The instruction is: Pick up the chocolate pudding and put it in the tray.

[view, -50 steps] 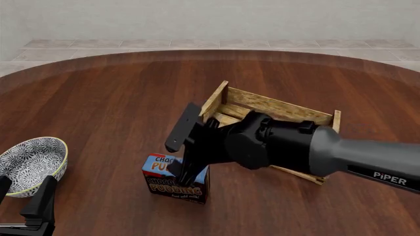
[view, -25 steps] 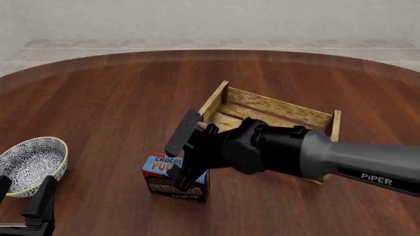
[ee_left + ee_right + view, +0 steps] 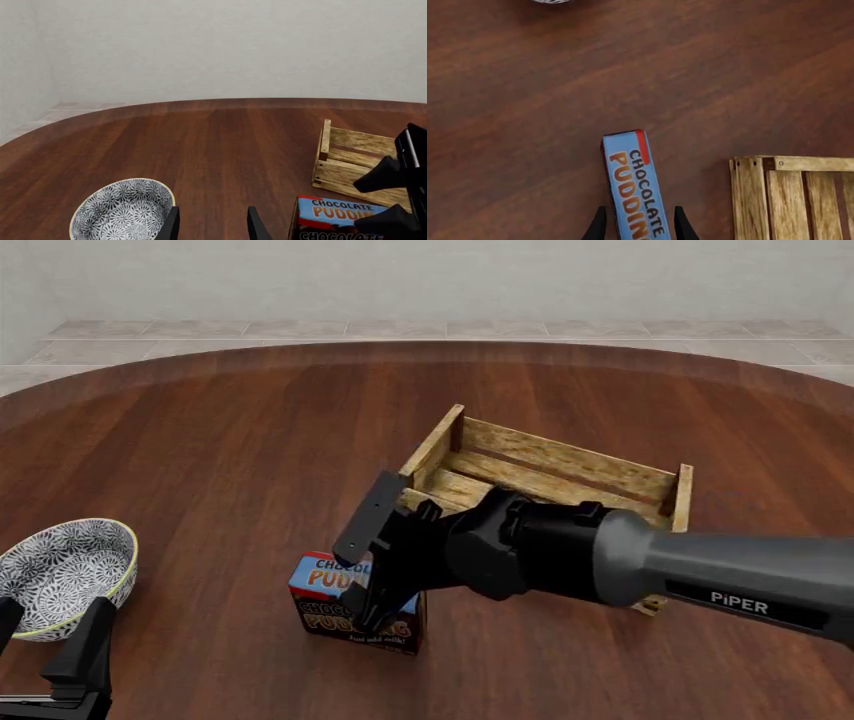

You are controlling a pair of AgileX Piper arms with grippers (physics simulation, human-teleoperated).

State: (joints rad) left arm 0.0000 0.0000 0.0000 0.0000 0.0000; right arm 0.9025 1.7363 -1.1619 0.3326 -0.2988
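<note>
Dark wood surface [image 3: 200, 440], round edge, pale wall w/ tiled floor strip behind. Right arm's bulk covers a lot in front view: the right tool [image 3: 378, 592] sits down over the chocolate pudding [image 3: 320, 602], hiding part of the box's right side and some of the lettering; the near corner of the tray [image 3: 561, 465] is also blocked by the arm. Front view alone can't settle the grip, but right wrist view does: two dark fingertips [image 3: 598, 226] straddle the narrow top of the box, one each side, right against it, not yet squeezed shut as far as I can tell; tips cut off at frame edge.

Pudding: small upright carton, light blue top w/ dark "CHOCOLATE" and red-orange "PUDDING", red stripe at the far end, dark brown front. It stands on the surface, just off the tray's corner, at abt 7 o'clock from the tray in front view, not touching it.

Left wrist view gives what the others don't: patterned bowl's left rim, tray's slatted end, carton's top cropped at frame bottom. Left tool [image 3: 54, 660] sits low at 7 o'clock of the front frame beside the bowl, fingers apart, nothing between them; mostly cut off there.
</note>
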